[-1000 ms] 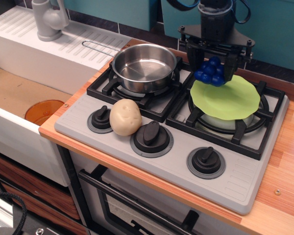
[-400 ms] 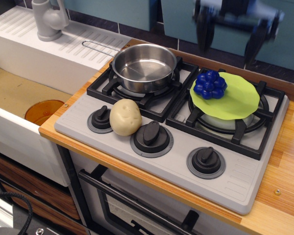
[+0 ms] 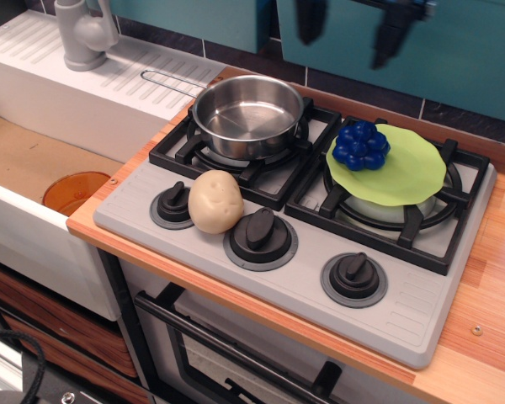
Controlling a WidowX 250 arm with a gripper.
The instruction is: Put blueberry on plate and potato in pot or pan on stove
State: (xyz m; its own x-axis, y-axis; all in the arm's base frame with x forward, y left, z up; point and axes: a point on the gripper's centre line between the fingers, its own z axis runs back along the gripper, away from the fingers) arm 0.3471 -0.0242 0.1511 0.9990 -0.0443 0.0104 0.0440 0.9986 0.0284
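Note:
The blueberry [image 3: 361, 145] lies on the left part of the lime-green plate [image 3: 404, 172], which rests on the right burner of the grey stove [image 3: 311, 278]. The beige potato [image 3: 215, 201] sits on the stove's front, between the left and middle knobs. The shiny steel pan [image 3: 248, 116] stands empty on the left burner, its wire handle pointing left. My gripper [image 3: 348, 29] is high at the top edge, above the pan and plate. Its two dark fingers [image 3: 387, 38] hang wide apart and hold nothing.
A white sink unit with a grey faucet [image 3: 82, 32] stands at the left, with an orange bowl [image 3: 76, 192] in the basin. The wooden counter [image 3: 488, 295] runs along the right. A teal wall is behind the stove.
The gripper let go of the blueberry on the plate, opened, and rose to the top of the view, shifting left. The blueberry now rests on the plate.

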